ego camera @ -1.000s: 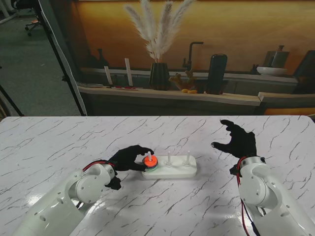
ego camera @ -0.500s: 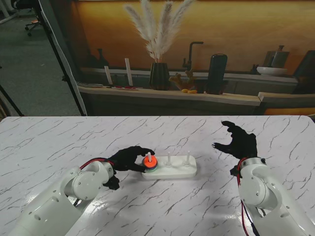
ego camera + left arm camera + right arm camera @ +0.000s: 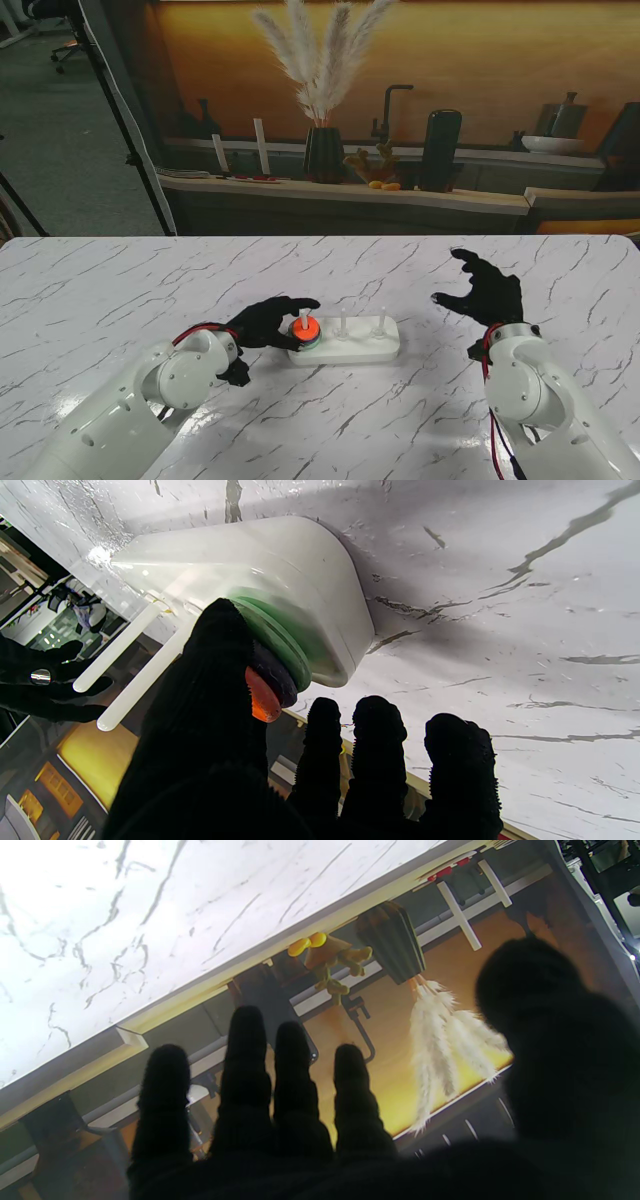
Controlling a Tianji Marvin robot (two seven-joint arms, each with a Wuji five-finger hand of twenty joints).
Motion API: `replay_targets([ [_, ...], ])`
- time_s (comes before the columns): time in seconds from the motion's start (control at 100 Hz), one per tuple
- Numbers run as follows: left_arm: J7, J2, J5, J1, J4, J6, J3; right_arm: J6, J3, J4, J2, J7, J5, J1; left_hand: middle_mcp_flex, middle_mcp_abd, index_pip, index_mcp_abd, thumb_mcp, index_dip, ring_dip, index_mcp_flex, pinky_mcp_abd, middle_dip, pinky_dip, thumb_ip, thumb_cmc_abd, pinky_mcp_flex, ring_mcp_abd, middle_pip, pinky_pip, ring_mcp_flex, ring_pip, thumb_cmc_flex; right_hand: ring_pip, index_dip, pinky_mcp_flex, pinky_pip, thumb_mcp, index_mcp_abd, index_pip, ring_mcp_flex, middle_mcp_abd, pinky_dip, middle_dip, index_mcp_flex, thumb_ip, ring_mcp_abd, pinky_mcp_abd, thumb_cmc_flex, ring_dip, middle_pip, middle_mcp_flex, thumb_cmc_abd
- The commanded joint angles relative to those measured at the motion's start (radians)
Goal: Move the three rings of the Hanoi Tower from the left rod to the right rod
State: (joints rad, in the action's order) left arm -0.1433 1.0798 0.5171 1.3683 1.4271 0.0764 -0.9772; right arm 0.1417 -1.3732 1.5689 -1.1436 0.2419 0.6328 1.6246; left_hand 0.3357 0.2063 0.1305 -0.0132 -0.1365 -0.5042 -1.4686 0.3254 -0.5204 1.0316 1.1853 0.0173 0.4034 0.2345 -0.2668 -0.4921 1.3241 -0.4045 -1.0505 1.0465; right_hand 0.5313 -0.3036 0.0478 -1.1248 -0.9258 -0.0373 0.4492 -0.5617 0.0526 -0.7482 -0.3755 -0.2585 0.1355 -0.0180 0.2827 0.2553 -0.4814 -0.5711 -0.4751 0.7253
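A white base [image 3: 352, 347] carries three white rods. On its left rod [image 3: 303, 317] sits a stack of rings, orange [image 3: 306, 328] on top, a dark one and a green one beneath. My left hand [image 3: 262, 323] in a black glove reaches around that stack. In the left wrist view its thumb [image 3: 215, 675] reaches down past the orange ring [image 3: 261, 700], its tip by the green ring [image 3: 282, 640], while the other fingers [image 3: 372, 750] stay spread and off the rings. My right hand [image 3: 487, 288] hovers open to the right of the base, holding nothing.
The middle rod [image 3: 342, 322] and right rod [image 3: 381, 318] are bare. Beyond the table's far edge runs a ledge with a vase of pampas grass [image 3: 322, 150], a dark speaker [image 3: 441, 150] and small figures [image 3: 372, 168].
My left hand's index finger has stretched out slightly past the left rod. The right hand has sunk a little. The rings have not moved.
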Motion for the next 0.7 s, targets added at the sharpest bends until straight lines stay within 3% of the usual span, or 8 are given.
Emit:
replay_targets([
  [0.0, -0.012, 0.006, 0.001, 0.002, -0.004, 0.021, 0.003, 0.002, 0.002, 0.002, -0.008, -0.003, -0.003, 0.009, -0.030, -0.007, -0.009, -0.043, -0.043, 0.013, -0.044, -0.019, 0.004, 0.004, 0.043, 0.052, 0.040, 0.014, 0.025, -0.011, 0.072, -0.041, -0.032, 0.009, 0.016, -0.021, -0.003, -0.029, 0.012, 0.009, 0.012, -0.018, -0.009, -0.014, -0.013, -0.025, -0.034, -0.002, 0.048, 0.008, -0.012, -0.018, -0.031, -0.008],
  [0.22, -0.022, 0.004, -0.005, -0.001, -0.004, 0.027, 0.003, 0.005, 0.005, 0.000, -0.008, -0.004, -0.006, 0.008, 0.002, -0.009, 0.052, -0.075, -0.062, -0.028, -0.046, 0.052, 0.002, 0.015, 0.062, 0.034, -0.012, 0.050, 0.029, -0.038, 0.085, -0.075, -0.062, 0.031, 0.017, -0.020, -0.002, -0.030, 0.017, 0.009, 0.012, -0.019, -0.009, -0.014, -0.015, -0.026, -0.035, -0.002, 0.047, 0.008, -0.012, -0.019, -0.033, -0.012],
  [0.31, -0.029, 0.004, -0.016, 0.001, -0.001, 0.018, 0.002, 0.003, 0.004, -0.001, -0.009, -0.003, -0.007, 0.008, 0.012, -0.006, 0.098, -0.079, 0.025, -0.062, -0.042, 0.078, -0.003, 0.020, 0.070, 0.023, -0.087, 0.059, 0.024, -0.050, 0.090, -0.083, -0.078, 0.090, 0.017, -0.020, -0.002, -0.031, 0.018, 0.009, 0.013, -0.018, -0.009, -0.014, -0.016, -0.026, -0.036, -0.002, 0.047, 0.009, -0.012, -0.020, -0.033, -0.014],
  [0.56, -0.018, 0.010, -0.035, 0.009, -0.001, -0.001, 0.000, -0.001, 0.003, -0.004, -0.009, -0.002, -0.010, 0.008, 0.023, 0.000, 0.158, -0.073, 0.115, -0.087, -0.031, 0.112, -0.015, 0.016, 0.078, 0.004, -0.211, 0.065, 0.013, -0.058, 0.093, -0.089, -0.089, 0.154, 0.017, -0.019, -0.001, -0.033, 0.028, 0.010, 0.012, -0.017, -0.007, -0.015, -0.016, -0.026, -0.038, -0.002, 0.047, 0.007, -0.012, -0.019, -0.031, -0.029],
  [0.69, -0.014, 0.011, -0.041, 0.013, 0.004, -0.003, -0.007, -0.001, 0.004, -0.005, -0.009, -0.004, -0.012, 0.009, 0.029, 0.002, 0.170, -0.072, 0.127, -0.089, -0.029, 0.116, -0.020, 0.016, 0.078, 0.000, -0.232, 0.065, 0.006, -0.060, 0.092, -0.091, -0.091, 0.161, 0.017, -0.019, -0.001, -0.034, 0.037, 0.010, 0.012, -0.017, -0.008, -0.015, -0.016, -0.027, -0.041, -0.003, 0.046, 0.011, -0.012, -0.018, -0.031, -0.032],
])
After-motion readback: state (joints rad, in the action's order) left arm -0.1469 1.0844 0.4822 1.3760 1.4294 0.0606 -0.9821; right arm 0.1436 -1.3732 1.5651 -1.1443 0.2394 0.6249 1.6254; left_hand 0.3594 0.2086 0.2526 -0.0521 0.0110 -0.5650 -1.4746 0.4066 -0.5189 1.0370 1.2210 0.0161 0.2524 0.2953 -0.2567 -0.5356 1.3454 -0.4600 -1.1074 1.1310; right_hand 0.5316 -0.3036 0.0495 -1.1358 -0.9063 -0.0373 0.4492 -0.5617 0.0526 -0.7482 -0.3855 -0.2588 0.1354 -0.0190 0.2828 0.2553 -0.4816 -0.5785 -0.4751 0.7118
